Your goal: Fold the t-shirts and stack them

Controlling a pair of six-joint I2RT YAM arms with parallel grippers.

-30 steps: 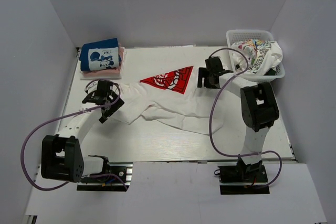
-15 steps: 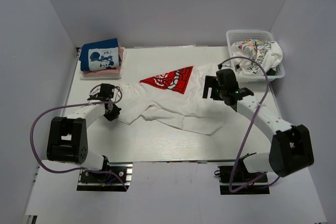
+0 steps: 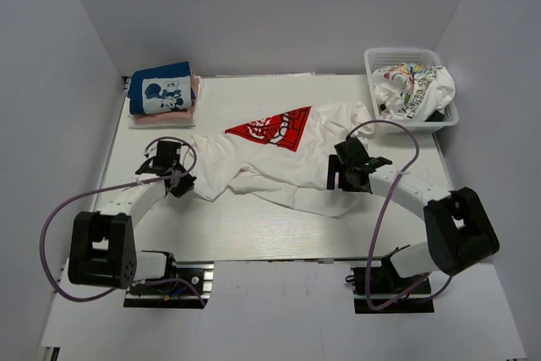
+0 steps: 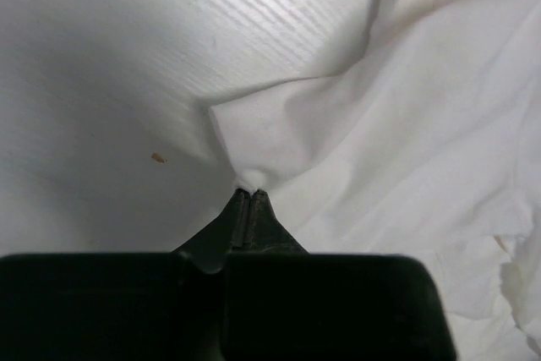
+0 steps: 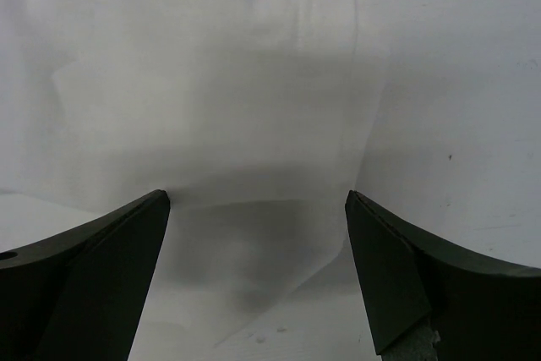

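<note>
**Item 1, white t-shirt** (image 3: pixel 283 177): is lying crumpled and partly spread across the middle of the surface (image 3: pixel 254 230). A red triangular print is facing up at its far edge.

**Item 2, left gripper** (image 4: pixel 251 195): is sitting low at the shirt's left end. Its jaws are pressed together and pinching a small peak of the white cloth (a corner or a fold of the hem). The cloth is fanning out from that pinch towards the right of the wrist view.

**Item 3, right gripper** (image 5: pixel 256 202): is hanging over the shirt's right-hand edge with its jaws spread wide and holding nothing. A hemmed edge of white cloth is lying in the gap between the fingers. They seem to be close above the cloth, though contact cannot be told from here.

**Item 4, blue t-shirt** (image 3: pixel 161 92): is resting folded at the far left corner, its cartoon-mouse panel facing up. It is sitting on top of the pink t-shirt (image 3: pixel 196 90), which is showing only along the front and the right.

**Item 5, printed t-shirt** (image 3: pixel 416 84): is lying bundled in the basket (image 3: pixel 397 54) at the far right corner, and is spilling over the right rim.
</note>
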